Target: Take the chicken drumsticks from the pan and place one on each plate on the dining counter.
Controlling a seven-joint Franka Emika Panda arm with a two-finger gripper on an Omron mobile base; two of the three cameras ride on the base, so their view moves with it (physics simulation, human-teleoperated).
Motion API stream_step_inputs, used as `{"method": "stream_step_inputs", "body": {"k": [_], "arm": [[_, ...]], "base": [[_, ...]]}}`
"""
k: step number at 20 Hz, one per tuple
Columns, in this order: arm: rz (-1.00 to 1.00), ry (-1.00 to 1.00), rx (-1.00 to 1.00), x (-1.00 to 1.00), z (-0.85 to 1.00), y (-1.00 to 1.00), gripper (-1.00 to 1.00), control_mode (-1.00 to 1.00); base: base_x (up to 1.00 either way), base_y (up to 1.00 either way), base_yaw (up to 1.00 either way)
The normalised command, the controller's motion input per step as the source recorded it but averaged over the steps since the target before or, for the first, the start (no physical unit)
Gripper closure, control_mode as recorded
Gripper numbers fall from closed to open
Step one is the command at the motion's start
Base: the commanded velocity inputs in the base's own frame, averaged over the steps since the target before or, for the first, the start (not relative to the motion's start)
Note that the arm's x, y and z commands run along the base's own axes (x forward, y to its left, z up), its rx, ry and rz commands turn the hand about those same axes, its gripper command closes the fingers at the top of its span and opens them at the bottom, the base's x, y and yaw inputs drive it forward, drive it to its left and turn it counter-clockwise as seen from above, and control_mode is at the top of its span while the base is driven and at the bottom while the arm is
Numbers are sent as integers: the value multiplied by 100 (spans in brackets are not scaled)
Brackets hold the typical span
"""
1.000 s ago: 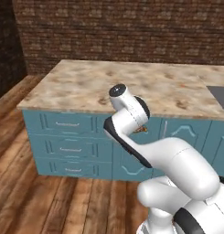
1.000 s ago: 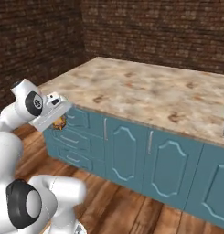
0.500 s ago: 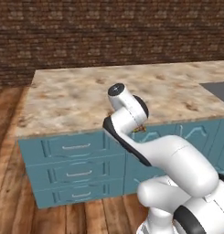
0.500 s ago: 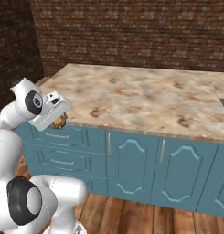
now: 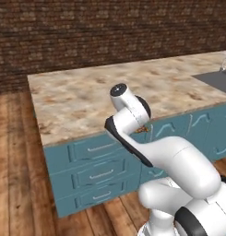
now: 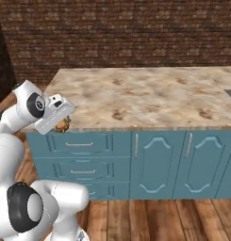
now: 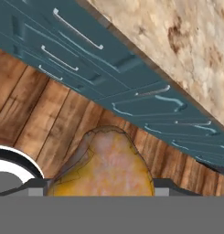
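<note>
Tool point(image 6: 64, 126) at left of right base frame, closed on chicken drumstick point(image 7: 105, 166), golden-brown piece at bottom centre of hand frame. Tool hangs beside front edge of countertop point(image 5: 110, 94), beige brown-blotched marble. Teal panelled base point(image 6: 150, 160) below with drawers and doors. Wooden plank floor point(image 5: 15, 184), dark brick wall point(image 6: 121, 33) behind. Sink point(image 5: 216, 78) at right edge of left base frame
</note>
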Motion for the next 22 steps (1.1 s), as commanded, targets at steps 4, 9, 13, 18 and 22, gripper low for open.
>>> {"method": "stream_step_inputs", "body": {"k": [4, 9, 13, 18, 22], "arm": [[0, 0, 0, 0, 0, 0, 100, 100], [0, 0, 0, 0, 0, 0, 100, 100], [0, 0, 0, 0, 0, 0, 100, 100], [0, 0, 0, 0, 0, 0, 100, 100], [0, 0, 0, 0, 0, 0, 100, 100]], "base": [[0, 100, -32], [0, 100, -29], [1, 100, -29], [25, 100, -28], [59, 100, -27]]}}
